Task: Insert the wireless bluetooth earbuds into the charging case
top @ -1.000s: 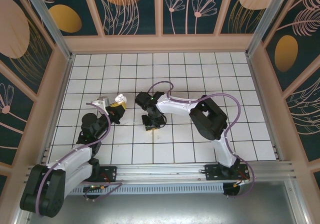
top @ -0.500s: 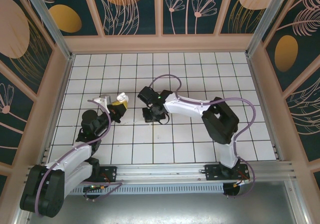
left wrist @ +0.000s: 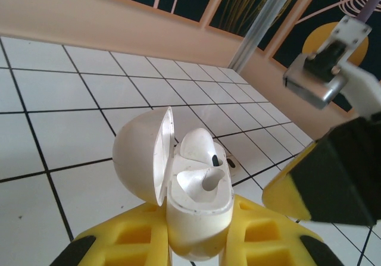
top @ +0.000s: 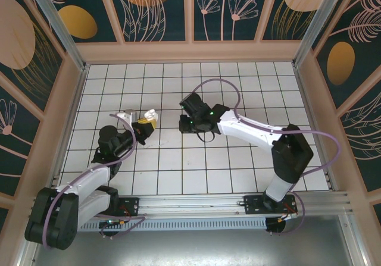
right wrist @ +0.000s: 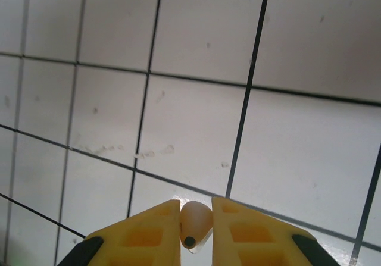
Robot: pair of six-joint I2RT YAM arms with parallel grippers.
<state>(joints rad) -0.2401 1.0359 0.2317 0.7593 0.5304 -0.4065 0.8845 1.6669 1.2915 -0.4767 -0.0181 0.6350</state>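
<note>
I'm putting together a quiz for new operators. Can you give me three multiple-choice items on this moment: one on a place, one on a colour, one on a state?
1. Where is the case?
A. flat on the tiles
B. gripped in the left tool
C. on the metal rail

2. What colour are the right tool's fingers?
A. yellow
B. blue
C. red

3. How is the case's lid?
A. shut
B. taken off
C. swung open

Answers:
1 B: in the left wrist view the case sits between that tool's two fingers.
2 A: in the right wrist view yellow fingers pinch an earbud.
3 C: the lid is tipped back on its hinge, so the inside of the case shows.
</note>
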